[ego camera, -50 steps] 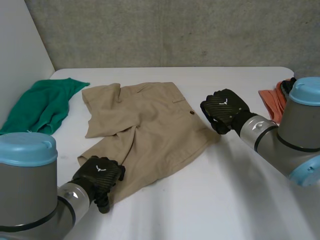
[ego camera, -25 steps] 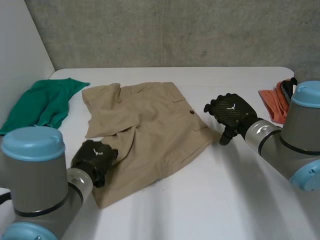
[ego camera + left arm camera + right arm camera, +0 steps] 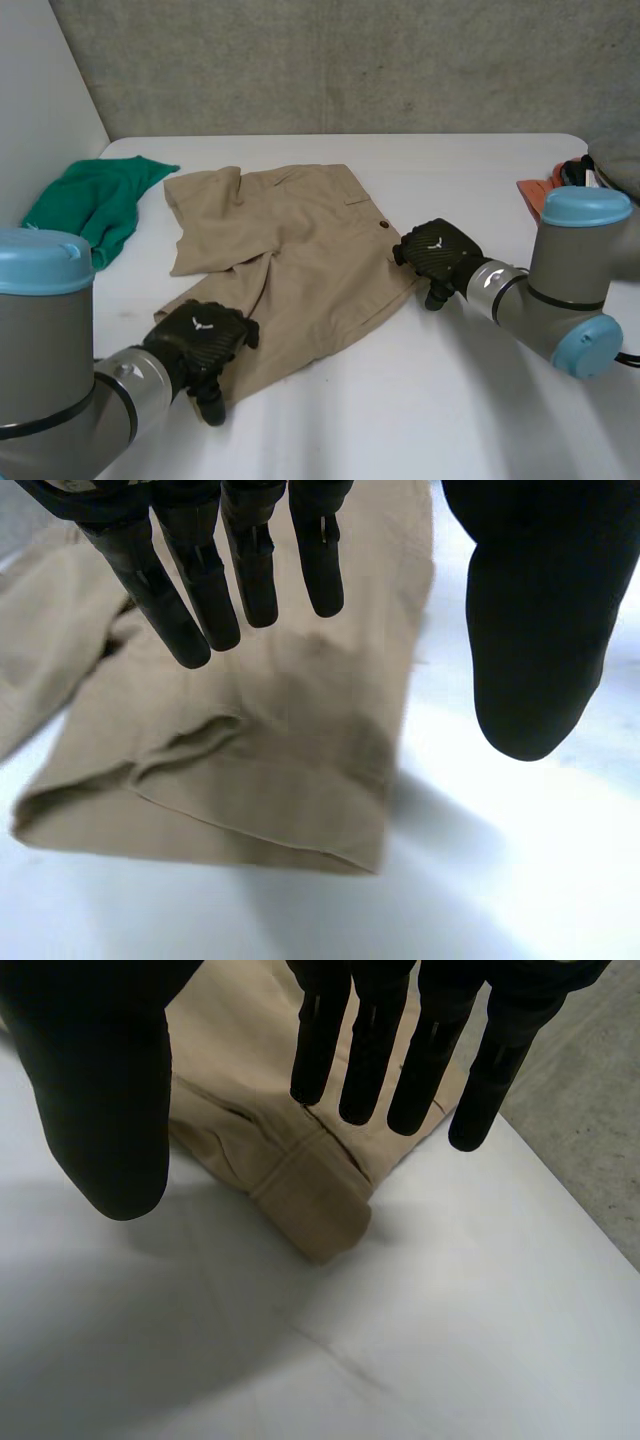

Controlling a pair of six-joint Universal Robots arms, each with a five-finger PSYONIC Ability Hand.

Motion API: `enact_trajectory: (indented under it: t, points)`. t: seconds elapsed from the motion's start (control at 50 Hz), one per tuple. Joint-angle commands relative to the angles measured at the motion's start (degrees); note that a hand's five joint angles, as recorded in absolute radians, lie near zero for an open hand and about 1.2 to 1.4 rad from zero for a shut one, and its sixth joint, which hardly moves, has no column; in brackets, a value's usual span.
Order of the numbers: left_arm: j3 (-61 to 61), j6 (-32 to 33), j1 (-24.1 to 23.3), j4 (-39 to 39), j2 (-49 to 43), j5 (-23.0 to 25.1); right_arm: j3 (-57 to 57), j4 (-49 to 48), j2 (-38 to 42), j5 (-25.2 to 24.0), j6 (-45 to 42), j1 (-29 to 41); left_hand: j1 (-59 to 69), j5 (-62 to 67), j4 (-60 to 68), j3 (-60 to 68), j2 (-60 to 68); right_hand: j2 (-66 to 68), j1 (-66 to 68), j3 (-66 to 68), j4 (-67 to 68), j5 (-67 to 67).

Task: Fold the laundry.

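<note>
Tan shorts [image 3: 290, 260] lie spread on the white table [image 3: 420, 400]. My left hand [image 3: 200, 345] hovers over the hem of the near leg [image 3: 250, 810], fingers [image 3: 250, 570] straight and apart from the thumb, holding nothing. My right hand [image 3: 437, 255] hangs just above the waistband corner [image 3: 320, 1210] at the shorts' right edge, its fingers [image 3: 370, 1050] straight and spread, empty too. The far leg of the shorts lies folded over towards the middle.
A green garment [image 3: 85, 205] lies crumpled at the table's left side. An orange cloth [image 3: 540, 195] sits at the right edge behind my right arm. A grey wall runs along the back of the table.
My left hand swung forward and came back over the near leg hem. My right hand moved left and down to the waistband corner. The shorts have not shifted.
</note>
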Motion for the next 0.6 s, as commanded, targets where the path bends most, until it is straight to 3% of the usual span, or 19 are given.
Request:
enact_trajectory:
  t: [0.02,0.34,0.38,0.4,0.46,0.6]
  points:
    - [-1.4,-2.9,-1.3,0.7,0.1,-1.2,-2.6,-3.9,2.9,0.0,0.5,0.3,-0.2,0.7,0.5,-0.5,-0.1,8.8,8.7,8.3,8.5,8.2]
    - [-1.7,-2.2,-1.3,2.2,-0.5,-3.1,-6.6,-7.2,6.7,0.6,3.3,2.5,-1.3,-0.3,-0.5,-1.5,-1.1,10.7,10.6,10.2,10.4,10.0]
    - [-1.7,-2.2,-1.4,2.2,-0.5,-3.2,-6.9,-7.2,6.8,0.5,3.5,2.6,-1.6,-0.7,-0.9,-1.8,-1.4,16.5,16.4,16.0,16.2,15.9]
    - [-1.7,-2.3,-1.5,2.4,-0.6,-3.3,-7.1,-7.1,6.8,0.5,3.7,2.7,-1.8,-0.8,-1.1,-2.0,-1.6,28.7,28.6,28.2,28.4,28.1]
    - [-1.6,-2.2,-1.6,2.9,-0.9,-3.5,-7.6,-7.0,6.7,0.3,4.4,2.9,-3.3,-2.3,-2.6,-3.5,-3.1,46.6,46.5,46.1,46.4,46.0]
    - [-0.3,-1.8,-1.4,5.6,-4.5,-4.7,-7.9,1.0,1.5,0.0,8.2,3.0,-8.0,-7.1,-7.3,-8.2,-7.8,46.7,46.6,46.2,46.4,46.0]
